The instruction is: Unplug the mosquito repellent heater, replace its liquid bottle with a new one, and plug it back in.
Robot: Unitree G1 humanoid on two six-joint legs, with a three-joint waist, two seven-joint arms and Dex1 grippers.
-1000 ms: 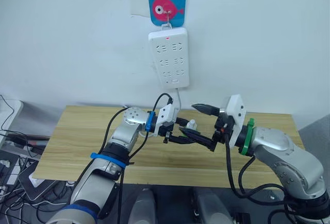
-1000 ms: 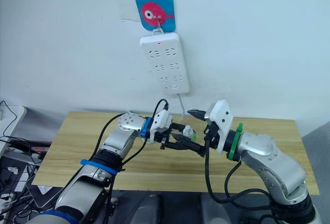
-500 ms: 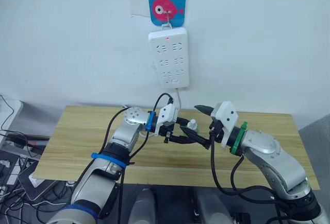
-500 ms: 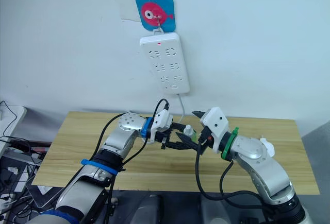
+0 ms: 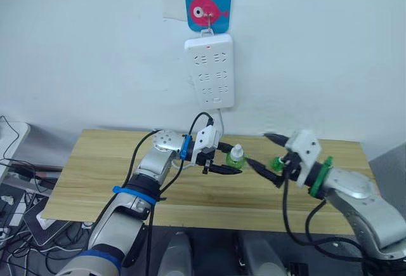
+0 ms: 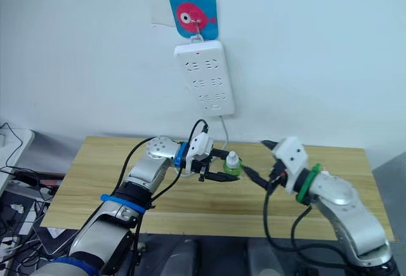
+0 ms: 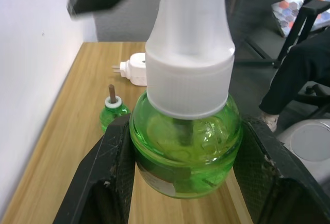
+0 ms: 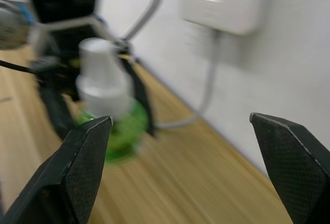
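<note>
Gripping one green liquid bottle [image 7: 185,147] with a white cap, the left gripper [image 5: 223,160] holds it above the counter [image 5: 95,162]; the right gripper [image 5: 269,160] hangs just beside it, fingers spread and empty. A second, uncapped green bottle [image 7: 113,112] stands on the counter near the single white heater [image 7: 135,69], which lies unplugged; one power strip [image 5: 210,71] hangs on the wall, no writing legible.

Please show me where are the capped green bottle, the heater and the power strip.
Capped bottle [image 7: 184,141]: left wrist view, on its green glass body.
Heater [image 7: 135,69]: left wrist view, on its white shell, lying on the table.
Power strip [image 5: 210,70]: left eye view, on its front face.
</note>
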